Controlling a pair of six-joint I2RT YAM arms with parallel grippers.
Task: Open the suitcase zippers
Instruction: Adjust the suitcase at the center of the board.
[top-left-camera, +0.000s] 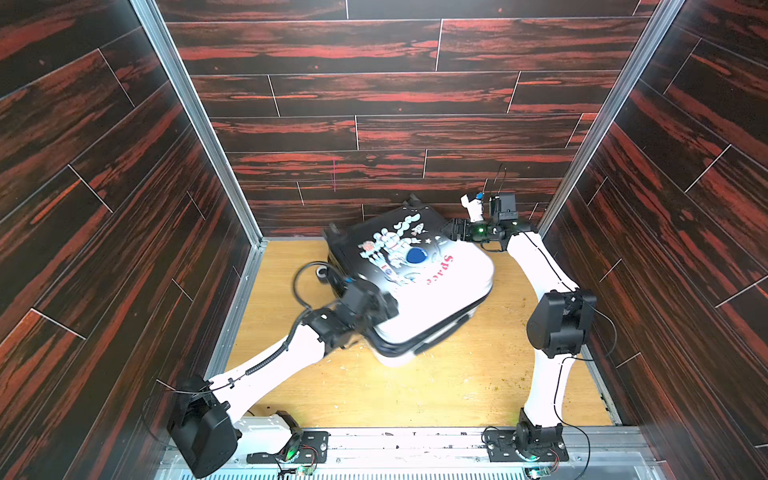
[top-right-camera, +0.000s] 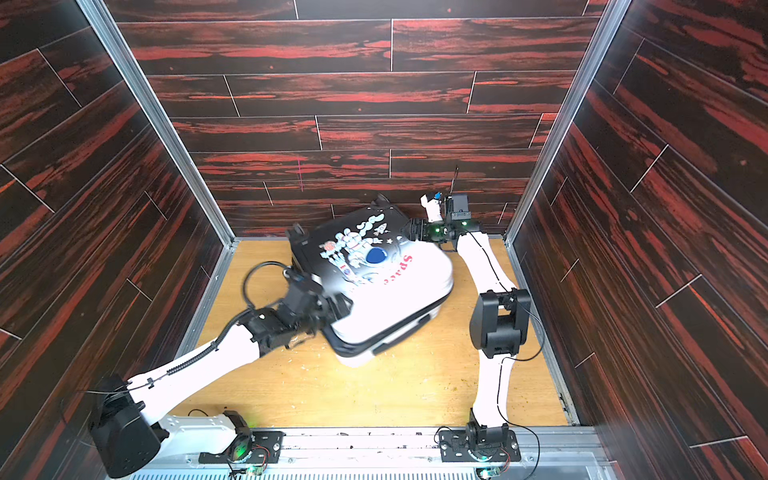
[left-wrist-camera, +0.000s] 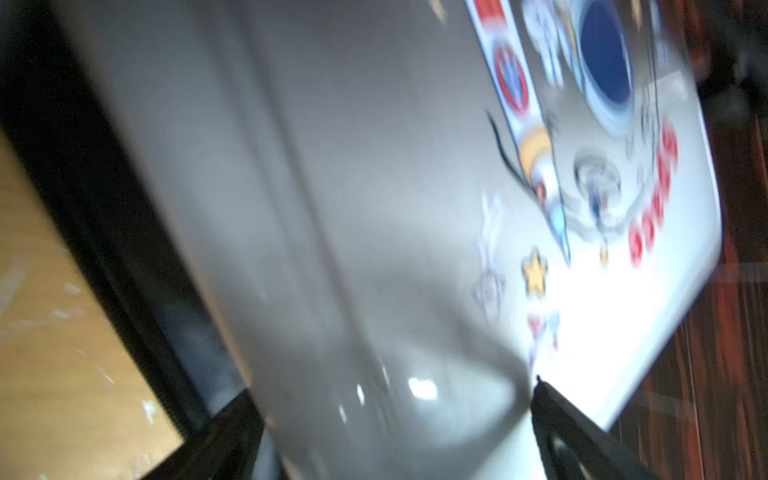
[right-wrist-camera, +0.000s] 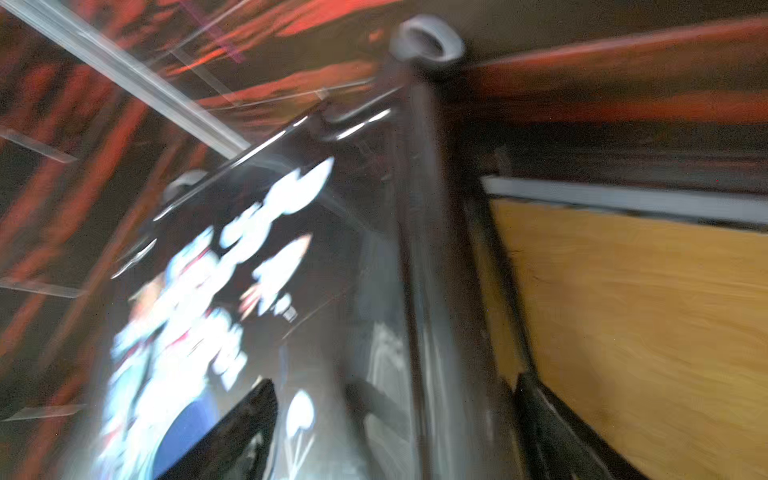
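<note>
The suitcase lies flat and askew on the wooden table, print side up, black at the far end and white at the near end. Its black zipper band runs round the rim; no pull can be made out. My left gripper is open at the near left edge, with the white shell between its fingers. My right gripper is open at the far right corner, straddling the dark rim. Both wrist views are blurred, so contact is unclear.
Dark red wood-pattern walls close in the table on three sides. A small white object with a blue top and a black box with antennas are parts of my right gripper and wrist. The right arm's elbow rises beside the suitcase.
</note>
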